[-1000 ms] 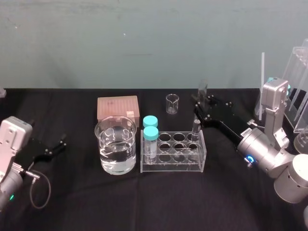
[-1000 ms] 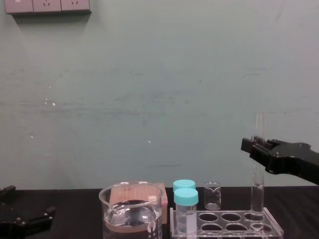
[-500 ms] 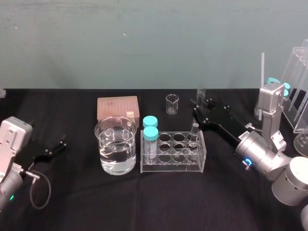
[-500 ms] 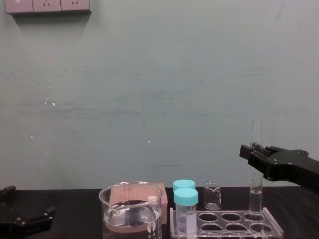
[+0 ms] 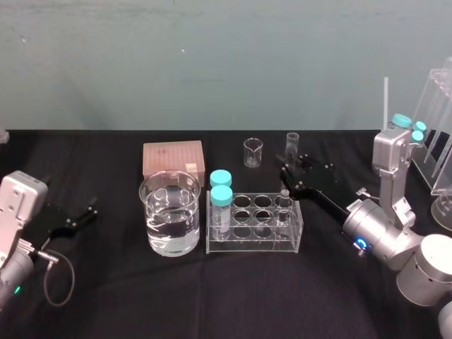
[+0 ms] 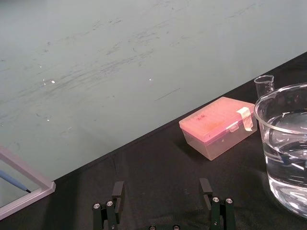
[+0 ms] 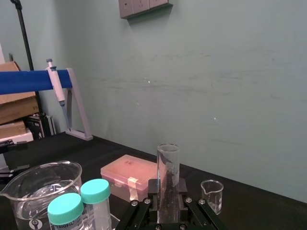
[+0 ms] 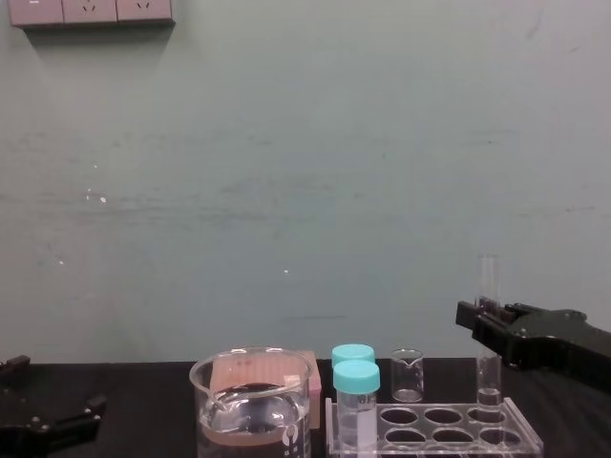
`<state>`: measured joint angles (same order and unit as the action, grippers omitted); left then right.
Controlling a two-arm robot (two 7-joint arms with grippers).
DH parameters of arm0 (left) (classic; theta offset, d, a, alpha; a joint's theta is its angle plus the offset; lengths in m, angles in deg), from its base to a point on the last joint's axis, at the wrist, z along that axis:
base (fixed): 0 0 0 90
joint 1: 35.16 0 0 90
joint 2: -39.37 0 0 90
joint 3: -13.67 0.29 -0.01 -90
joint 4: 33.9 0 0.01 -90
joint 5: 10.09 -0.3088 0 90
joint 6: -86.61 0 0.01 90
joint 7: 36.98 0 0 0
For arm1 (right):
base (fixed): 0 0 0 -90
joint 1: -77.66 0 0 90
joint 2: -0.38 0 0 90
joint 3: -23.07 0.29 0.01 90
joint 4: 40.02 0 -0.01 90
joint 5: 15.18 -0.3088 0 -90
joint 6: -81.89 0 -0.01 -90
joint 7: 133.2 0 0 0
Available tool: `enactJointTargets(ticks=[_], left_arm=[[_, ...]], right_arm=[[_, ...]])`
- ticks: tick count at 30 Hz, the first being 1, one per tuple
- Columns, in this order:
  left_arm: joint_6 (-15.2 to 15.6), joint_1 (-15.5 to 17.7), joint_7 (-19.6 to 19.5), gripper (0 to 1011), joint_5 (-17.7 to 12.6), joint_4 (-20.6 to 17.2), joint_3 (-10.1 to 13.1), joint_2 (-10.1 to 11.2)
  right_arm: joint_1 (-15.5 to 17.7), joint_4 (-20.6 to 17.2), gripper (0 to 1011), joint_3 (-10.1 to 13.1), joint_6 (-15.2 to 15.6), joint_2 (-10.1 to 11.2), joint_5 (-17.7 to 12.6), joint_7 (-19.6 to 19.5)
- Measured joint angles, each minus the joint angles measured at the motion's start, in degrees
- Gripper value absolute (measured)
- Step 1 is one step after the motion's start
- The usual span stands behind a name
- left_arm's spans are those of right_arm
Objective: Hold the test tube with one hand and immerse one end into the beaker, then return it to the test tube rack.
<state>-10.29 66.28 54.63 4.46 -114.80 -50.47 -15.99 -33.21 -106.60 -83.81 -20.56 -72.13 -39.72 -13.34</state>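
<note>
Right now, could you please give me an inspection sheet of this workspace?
Surface: black table, no spill seen.
Job's things: tube upright, lower end in the back right hole of the rack; beaker left of the rack, about half full of clear liquid.
Clutter: two teal-capped vials in the rack's left holes; pink box and small beaker behind.
Claws: right claw shut on the tube above the rack; left claw open, parked at the table's left.
Cables: one cable looped beside the left arm.
Surroundings: teal wall, sockets high up; clear stand at the right.
</note>
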Motion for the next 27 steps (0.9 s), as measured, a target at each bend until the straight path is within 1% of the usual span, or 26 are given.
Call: enactJointTargets(ticks=[16, 21, 27], left_arm=[[0.0, 0.0, 0.0, 1000, 0.0, 0.0, 0.0, 0.0], [0.0, 0.0, 0.0, 1000, 0.0, 0.0, 0.0, 0.0], [0.0, 0.0, 0.0, 1000, 0.0, 0.0, 0.0, 0.0]], right_arm=[[-0.7, 1.1, 226, -0.7, 0.7, -0.3, 0.6, 0.1], [-0.9, 1.2, 226, -0.9, 0.6, -0.4, 1.5, -0.4], [-0.9, 1.2, 226, -0.9, 0.5, -0.4, 1.4, -0.4]])
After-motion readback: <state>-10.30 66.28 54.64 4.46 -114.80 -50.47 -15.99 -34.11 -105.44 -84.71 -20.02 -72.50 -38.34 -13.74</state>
